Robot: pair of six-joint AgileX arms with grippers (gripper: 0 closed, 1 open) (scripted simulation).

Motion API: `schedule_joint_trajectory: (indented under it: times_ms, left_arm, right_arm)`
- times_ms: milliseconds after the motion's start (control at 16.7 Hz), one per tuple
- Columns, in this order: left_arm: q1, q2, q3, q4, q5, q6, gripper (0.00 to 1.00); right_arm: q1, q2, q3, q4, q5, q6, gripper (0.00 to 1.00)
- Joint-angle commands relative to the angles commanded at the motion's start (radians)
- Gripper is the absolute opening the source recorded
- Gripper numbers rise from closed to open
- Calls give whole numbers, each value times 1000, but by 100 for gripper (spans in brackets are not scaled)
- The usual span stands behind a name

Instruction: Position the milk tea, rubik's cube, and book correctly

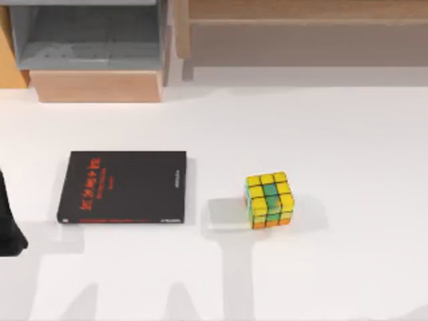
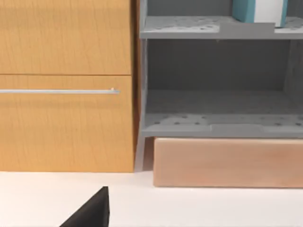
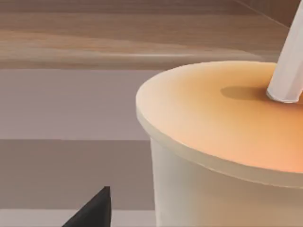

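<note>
The book (image 1: 124, 187) lies flat on the white table left of centre, black cover with red characters facing up. To its right the rubik's cube (image 1: 269, 199) stands on the table, mostly yellow with green and orange squares. The milk tea (image 3: 222, 156) looms close in the right wrist view: a pale cup with an orange-tan lid and a white straw (image 3: 289, 61), in front of a wooden shelf. A dark corner of my right gripper (image 3: 92, 213) shows beside the cup. My left arm (image 1: 8, 227) sits at the table's left edge, left of the book.
A grey open shelf unit (image 1: 87, 37) over a wooden base stands at the back left, and a long wooden shelf (image 1: 301, 33) at the back right. The left wrist view faces a wooden drawer front (image 2: 61, 90) and the grey shelves (image 2: 218, 123).
</note>
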Motion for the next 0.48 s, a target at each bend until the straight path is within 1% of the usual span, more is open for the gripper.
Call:
schedule_joint_trajectory:
  times_ms: [300, 480]
  left_arm:
    - [0, 0, 0, 0, 0, 0, 100]
    - [0, 0, 0, 0, 0, 0, 100]
  right_arm:
    - [0, -3, -7, 2, -3, 0, 100]
    - [-8, -64, -19, -40, -11, -2, 100]
